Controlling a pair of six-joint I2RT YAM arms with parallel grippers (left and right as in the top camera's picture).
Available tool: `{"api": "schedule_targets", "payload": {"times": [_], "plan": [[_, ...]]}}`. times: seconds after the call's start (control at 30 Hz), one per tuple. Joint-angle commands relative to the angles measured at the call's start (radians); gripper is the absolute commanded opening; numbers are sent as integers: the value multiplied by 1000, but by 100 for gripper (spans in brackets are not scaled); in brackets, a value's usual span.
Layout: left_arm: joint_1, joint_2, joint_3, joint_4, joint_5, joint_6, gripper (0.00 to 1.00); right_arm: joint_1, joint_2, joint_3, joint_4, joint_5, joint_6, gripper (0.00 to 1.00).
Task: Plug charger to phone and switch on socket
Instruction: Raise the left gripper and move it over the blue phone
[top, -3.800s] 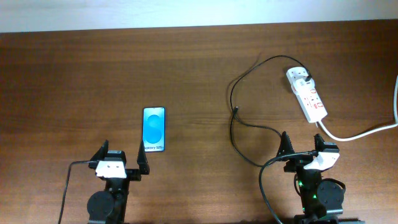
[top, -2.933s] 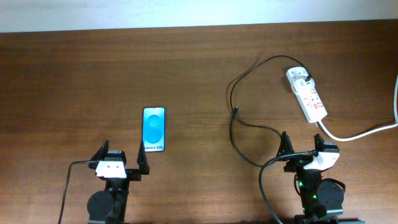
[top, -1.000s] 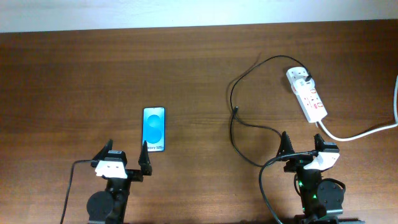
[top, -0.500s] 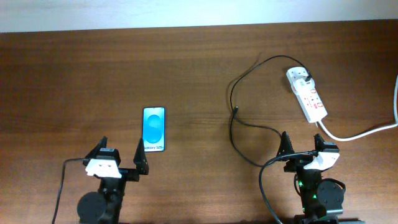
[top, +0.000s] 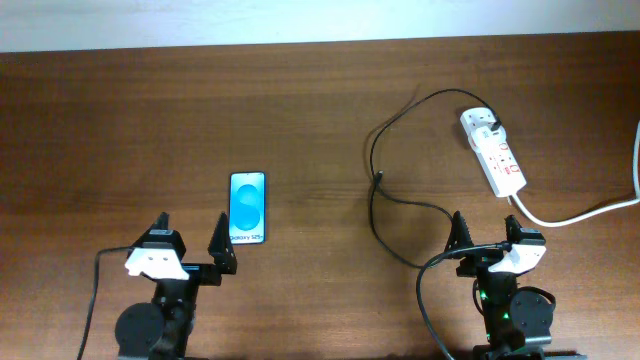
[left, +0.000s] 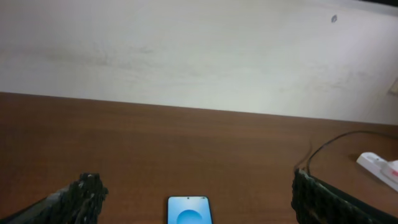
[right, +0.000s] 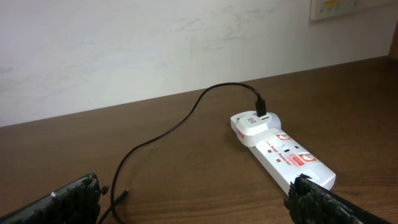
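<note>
Jaws wide apart on both arms, nothing between them! The phone lay flat on the table, screen up and glowing blue. Its long axis ran straight away from the robot, with the "Galaxy S25+" text at the near end. Just short of that near end sat the left gripper, and one finger was high above the table, well clear of the phone. That arm was held well up at the near edge of the table and skewed a little off square. In the left wrist view the phone showed between the spread fingers.

Well off to the right, the socket lay on a diagonal, its far end to the left and its near end to the right. The thick white cord left it at the near end. The charger had its plug head seated at the socket's far end. Its cable arced left and came down to a small tip lying loose between phone and socket. The right gripper sat tucked at the near edge, pointing at the far side, with the socket ahead of it.
</note>
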Motion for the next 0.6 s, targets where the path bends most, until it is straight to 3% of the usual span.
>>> {"api": "schedule_targets", "payload": {"times": [0.0, 0.57], "plan": [[2, 5, 64, 5, 11, -24, 99, -6, -6, -9, -1, 11, -6, 98], [2, 5, 121, -2, 23, -58, 99, -6, -6, -9, -1, 11, -6, 98]]}}
